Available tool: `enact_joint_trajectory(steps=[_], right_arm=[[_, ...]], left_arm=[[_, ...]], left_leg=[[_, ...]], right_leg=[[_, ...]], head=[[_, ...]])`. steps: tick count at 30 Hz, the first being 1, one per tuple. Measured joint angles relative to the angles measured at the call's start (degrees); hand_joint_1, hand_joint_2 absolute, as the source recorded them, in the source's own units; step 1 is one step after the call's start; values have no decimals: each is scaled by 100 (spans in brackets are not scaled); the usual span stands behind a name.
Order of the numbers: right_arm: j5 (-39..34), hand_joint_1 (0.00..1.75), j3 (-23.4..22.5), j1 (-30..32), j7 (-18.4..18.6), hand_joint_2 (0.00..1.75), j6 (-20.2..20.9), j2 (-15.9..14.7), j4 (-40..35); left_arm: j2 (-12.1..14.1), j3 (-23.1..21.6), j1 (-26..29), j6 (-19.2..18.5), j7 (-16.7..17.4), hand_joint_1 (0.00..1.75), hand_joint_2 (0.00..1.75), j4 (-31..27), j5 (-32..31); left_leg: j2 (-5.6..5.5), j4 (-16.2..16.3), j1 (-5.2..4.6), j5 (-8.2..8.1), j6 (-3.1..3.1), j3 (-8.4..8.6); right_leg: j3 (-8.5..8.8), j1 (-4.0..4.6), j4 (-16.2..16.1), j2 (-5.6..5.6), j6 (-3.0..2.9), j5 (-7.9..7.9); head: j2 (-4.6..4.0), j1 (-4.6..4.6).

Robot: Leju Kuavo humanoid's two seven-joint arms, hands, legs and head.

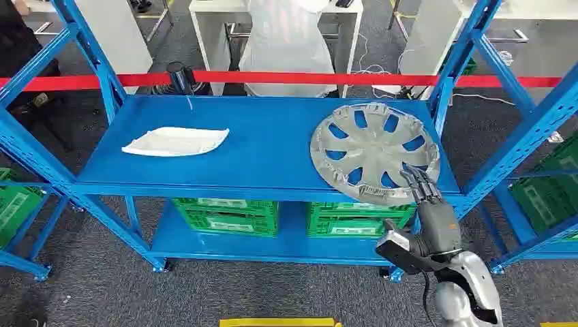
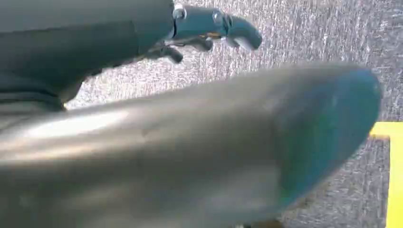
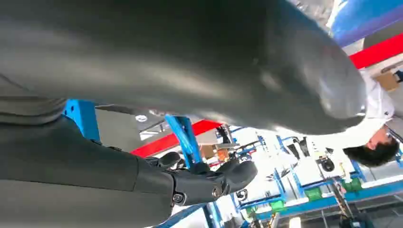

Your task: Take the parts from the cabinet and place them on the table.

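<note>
In the head view a blue rack (image 1: 272,160) fills the middle of the frame. At far left a green crate (image 1: 15,204) sits under a neighbouring shelf. On the rack's top shelf, left of centre, lies a white panel (image 1: 176,142), flat and well apart from the rest. Behind it, upper centre, a red tape (image 1: 272,78) runs across, with white tables (image 1: 272,27) beyond. Below the shelf, two green bins (image 1: 290,216) stand side by side. Right of centre a silver hubcap (image 1: 375,153) lies on the shelf, overhanging its front edge. The right hand (image 1: 426,194) rises from the lower right, its dark fingers (image 1: 417,178) straight and clear of the hubcap's near rim, holding nothing. The left hand (image 2: 209,28), seen from its wrist over grey carpet, has fingers loosely curled and apart, holding nothing.
</note>
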Motion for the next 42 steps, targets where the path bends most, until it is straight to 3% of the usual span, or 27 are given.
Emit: enact_joint_trajectory(steps=[7, 14, 15, 23, 32, 42], right_arm=[[17, 0, 0, 30, 0, 0, -6, 68, -9], [2, 0, -35, 156, -17, 0, -11, 90, -120], [4, 0, -46, 173, -20, 175, -11, 87, -122], [138, 0, 26, -66, 44, 175, 451, -330, -19], [689, 0, 337, -648, 208, 175, 328, -813, 685], [839, 0, 1239, -1865, 2, 175, 287, -1394, 2286]], left_arm=[[-9, 0, 7, -4, -59, 0, 0, 0, -26], [-11, -2, 6, 0, 129, 0, 0, 9, -153], [-9, -2, 8, 2, 151, 0, 0, 9, -155], [57, -2, 0, 28, -15, 0, 0, 4, -129], [52, -2, -5, 15, 133, 0, 0, 7, -50], [-138, 162, 2, 48, 79, 0, 0, -2, 230]], left_leg=[[-3, -49, 4, -11, -48, 69], [-4, -56, 13, -28, -74, 76], [-4, -56, 13, -31, -78, 75], [-4, -56, 11, -34, -78, 77], [-7, -56, 9, -33, -76, 81], [-15, -56, 8, -32, -73, 86]], right_leg=[[43, -1, 0, 1, -58, -37], [53, -3, -3, 1, -61, -55], [55, -2, -6, 1, -61, -56], [71, -1, -30, 3, -55, -53], [85, -1, -44, 5, -44, -45], [92, -8, -48, 3, -38, -41]], head=[[2, 0], [2, 2], [2, 2], [0, 2], [2, 2], [2, 2]])
